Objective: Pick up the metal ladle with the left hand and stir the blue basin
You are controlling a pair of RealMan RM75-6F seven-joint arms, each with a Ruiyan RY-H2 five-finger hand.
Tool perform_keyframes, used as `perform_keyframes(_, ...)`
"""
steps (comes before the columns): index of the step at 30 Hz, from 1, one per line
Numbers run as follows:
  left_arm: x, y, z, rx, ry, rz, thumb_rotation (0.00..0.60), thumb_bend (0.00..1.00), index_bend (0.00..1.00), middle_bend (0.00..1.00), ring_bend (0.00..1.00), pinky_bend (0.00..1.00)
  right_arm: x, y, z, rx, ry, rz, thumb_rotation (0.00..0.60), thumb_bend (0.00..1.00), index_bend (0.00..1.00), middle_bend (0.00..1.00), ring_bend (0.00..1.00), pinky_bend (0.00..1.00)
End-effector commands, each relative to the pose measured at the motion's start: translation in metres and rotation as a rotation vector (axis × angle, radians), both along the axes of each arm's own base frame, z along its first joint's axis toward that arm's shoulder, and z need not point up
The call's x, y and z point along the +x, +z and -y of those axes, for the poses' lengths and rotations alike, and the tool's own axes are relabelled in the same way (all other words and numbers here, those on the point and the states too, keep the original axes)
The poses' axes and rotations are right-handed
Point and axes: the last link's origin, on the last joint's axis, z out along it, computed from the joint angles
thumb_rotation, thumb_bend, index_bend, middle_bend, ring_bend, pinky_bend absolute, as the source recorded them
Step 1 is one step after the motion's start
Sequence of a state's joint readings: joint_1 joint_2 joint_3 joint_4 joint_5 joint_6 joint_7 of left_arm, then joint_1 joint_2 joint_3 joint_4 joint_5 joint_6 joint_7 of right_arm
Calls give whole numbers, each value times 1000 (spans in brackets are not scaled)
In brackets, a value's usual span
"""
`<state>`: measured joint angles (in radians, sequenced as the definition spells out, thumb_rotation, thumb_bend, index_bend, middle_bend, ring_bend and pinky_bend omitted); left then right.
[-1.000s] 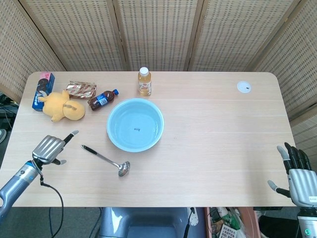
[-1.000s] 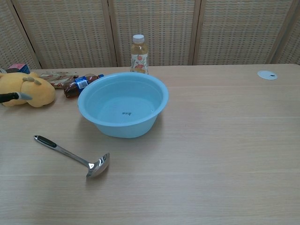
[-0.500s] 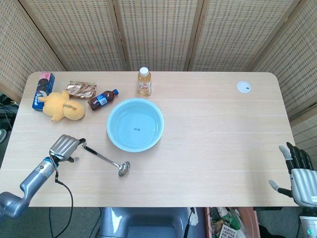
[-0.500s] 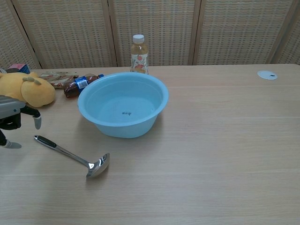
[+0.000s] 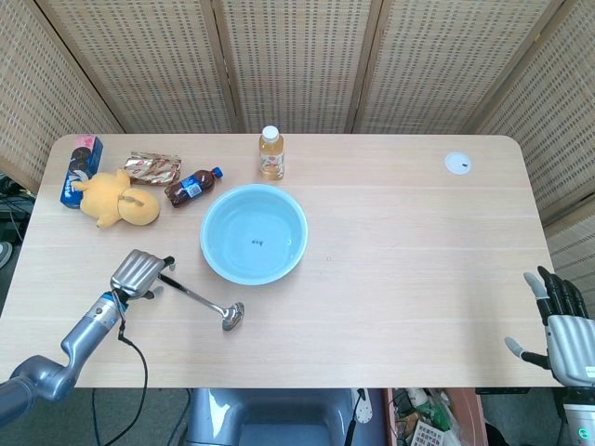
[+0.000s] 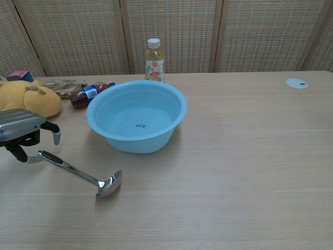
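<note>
Table [image 5: 409, 279] — left hand [image 6: 22, 131] over ladle [image 6: 83, 174] handle — fingers [image 6: 54, 136] apart.

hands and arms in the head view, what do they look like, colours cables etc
The left hand has a ribbed silver metal back and black finger parts, on a slim grey-silver arm with a blue band near the wrist and a thin black cable looping off it. The right hand has a silver back, black fingers and pale grey tips.
</note>
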<state>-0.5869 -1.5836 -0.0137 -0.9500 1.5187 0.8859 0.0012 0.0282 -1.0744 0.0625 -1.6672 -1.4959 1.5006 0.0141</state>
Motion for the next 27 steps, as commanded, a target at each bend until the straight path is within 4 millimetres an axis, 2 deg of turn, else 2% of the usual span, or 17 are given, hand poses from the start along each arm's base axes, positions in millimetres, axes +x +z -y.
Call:
perform_keyframes(1, 2, -6, 0, -10, -5, -8, 600, 294, 445, 1000, 964, 1000, 0, 0, 0, 1, -2, 1, 600, 0, 0, 0, 0, 0)
perform_keyframes(8, 4, -14, 1, -19, -14, -19, 600, 293, 479, 1000, 964, 1000, -1, 0, 1, 7, -6, 3, 600, 0, 0, 0, 0, 0)
perform_keyframes(27, 6, -26, -4, -42, -2, -66, 600, 304, 483, 1000, 965, 1000, -2, -2, 3, 15, -16, 5, 600, 0, 0, 0, 0, 0)
